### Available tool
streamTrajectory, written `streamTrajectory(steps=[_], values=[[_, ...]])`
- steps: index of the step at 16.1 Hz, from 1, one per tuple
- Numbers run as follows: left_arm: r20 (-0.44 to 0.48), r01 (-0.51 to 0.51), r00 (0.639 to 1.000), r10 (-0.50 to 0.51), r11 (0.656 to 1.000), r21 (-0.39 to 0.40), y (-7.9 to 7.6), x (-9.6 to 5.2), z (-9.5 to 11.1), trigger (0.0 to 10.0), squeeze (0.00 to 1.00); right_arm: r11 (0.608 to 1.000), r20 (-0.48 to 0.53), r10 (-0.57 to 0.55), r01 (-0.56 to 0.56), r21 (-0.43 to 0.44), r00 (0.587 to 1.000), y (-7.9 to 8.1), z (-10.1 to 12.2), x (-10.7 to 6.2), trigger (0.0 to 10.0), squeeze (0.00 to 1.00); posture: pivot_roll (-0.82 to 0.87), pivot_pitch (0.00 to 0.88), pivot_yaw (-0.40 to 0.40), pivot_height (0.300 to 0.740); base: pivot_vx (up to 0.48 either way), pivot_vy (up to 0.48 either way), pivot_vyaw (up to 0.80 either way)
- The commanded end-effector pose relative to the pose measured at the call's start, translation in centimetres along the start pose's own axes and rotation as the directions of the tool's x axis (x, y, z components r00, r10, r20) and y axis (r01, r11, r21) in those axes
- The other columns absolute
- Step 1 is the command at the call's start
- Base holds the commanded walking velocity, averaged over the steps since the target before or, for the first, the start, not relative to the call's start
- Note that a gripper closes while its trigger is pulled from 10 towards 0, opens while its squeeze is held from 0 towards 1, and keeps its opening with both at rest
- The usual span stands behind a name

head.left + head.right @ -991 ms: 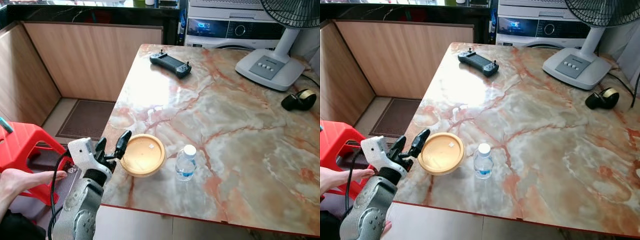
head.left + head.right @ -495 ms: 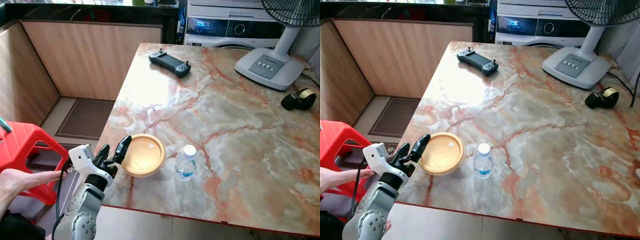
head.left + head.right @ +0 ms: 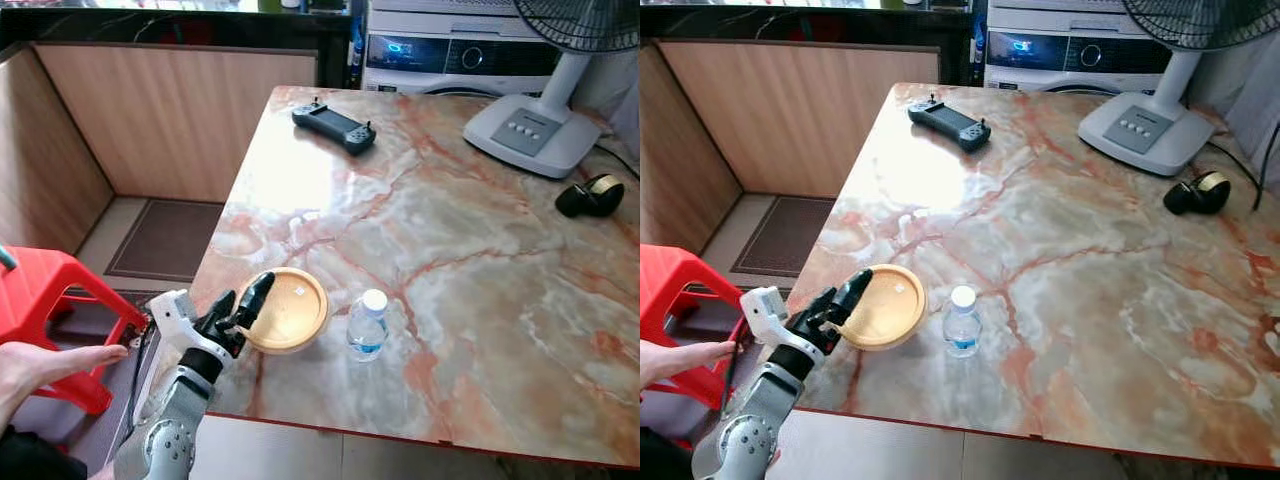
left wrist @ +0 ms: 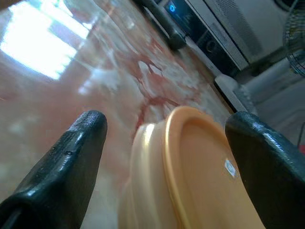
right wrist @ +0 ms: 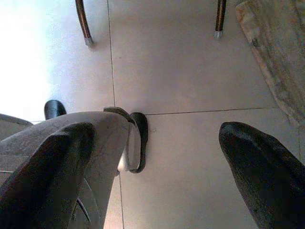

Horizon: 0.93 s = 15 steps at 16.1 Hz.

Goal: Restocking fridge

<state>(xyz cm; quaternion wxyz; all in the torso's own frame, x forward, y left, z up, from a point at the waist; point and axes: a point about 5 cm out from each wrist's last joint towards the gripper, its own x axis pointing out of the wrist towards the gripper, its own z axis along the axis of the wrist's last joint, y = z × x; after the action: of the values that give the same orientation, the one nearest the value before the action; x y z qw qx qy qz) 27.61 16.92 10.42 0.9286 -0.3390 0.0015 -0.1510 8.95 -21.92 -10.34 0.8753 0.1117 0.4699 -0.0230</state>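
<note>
Fingers (image 4: pixel 71 162) of left gripper (image 3: pixel 240 305) spread wide either side of tan lidded bowl's (image 3: pixel 288 308) near rim, nothing clamped. Beneath, marble table (image 3: pixel 480 250); bowl near its front-left edge, small water bottle (image 3: pixel 368 325) upright just beside. Right gripper (image 5: pixel 157 171) parted, empty, over tiled floor (image 5: pixel 181 71).

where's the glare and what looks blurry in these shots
Left eye view: a bright white glare patch on the marble table between the black controller and the yellow bowl; otherwise sharp. Left wrist view: the same glare upper left, background soft, the left gripper fingers close and slightly blurred around the bowl rim. Right wrist view: floor washed out at one side.
</note>
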Motion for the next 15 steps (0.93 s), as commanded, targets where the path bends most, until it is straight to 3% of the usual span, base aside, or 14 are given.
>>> streamTrajectory(steps=[1, 10, 11, 12, 13, 15], values=[[-0.015, 0.013, 1.0, -0.013, 1.0, -0.024, 0.09, 0.07, -0.14, 10.0, 0.0, 1.0, -0.007, -0.009, 0.009, -0.012, 1.0, -0.35, -0.32, -0.26, 10.0, 0.0, 0.11, 0.116, -0.052, 0.74, 0.0, 0.0, 0.0], [-0.071, 0.023, 0.997, -0.026, 0.999, -0.044, 0.6, 0.49, -1.03, 10.0, 0.0, 0.999, -0.011, -0.007, 0.006, -0.032, 1.0, -0.51, -0.3, -0.32, 10.0, 0.0, 0.1, 0.121, -0.06, 0.74, 0.0, 0.0, 0.0], [-0.072, 0.024, 0.997, -0.028, 0.998, -0.056, 0.68, 0.46, -1.07, 2.8, 0.0, 0.999, -0.013, -0.005, 0.005, -0.037, 1.0, -0.52, -0.29, -0.32, 10.0, 0.0, 0.1, 0.121, -0.06, 0.74, 0.0, 0.0, 0.0], [-0.073, 0.025, 0.997, -0.029, 0.998, -0.057, 0.7, 0.45, -1.08, 2.8, 0.0, 0.999, -0.013, -0.005, 0.005, -0.038, 1.0, -0.52, -0.29, -0.32, 10.0, 0.0, 0.1, 0.121, -0.06, 0.74, 0.0, 0.0, 0.0], [-0.074, 0.024, 0.997, -0.029, 0.998, -0.059, 0.7, 0.44, -1.09, 0.0, 0.0, 0.999, -0.013, -0.005, 0.004, -0.038, 1.0, -0.52, -0.29, -0.32, 10.0, 0.0, 0.1, 0.121, -0.06, 0.74, 0.0, 0.0, 0.0], [-0.077, 0.024, 0.997, -0.029, 0.998, -0.056, 0.76, 0.41, -1.12, 0.0, 0.0, 0.999, -0.014, -0.004, 0.003, -0.044, 1.0, -0.54, -0.28, -0.32, 10.0, 0.0, 0.1, 0.125, -0.062, 0.74, 0.0, 0.0, 0.0]])
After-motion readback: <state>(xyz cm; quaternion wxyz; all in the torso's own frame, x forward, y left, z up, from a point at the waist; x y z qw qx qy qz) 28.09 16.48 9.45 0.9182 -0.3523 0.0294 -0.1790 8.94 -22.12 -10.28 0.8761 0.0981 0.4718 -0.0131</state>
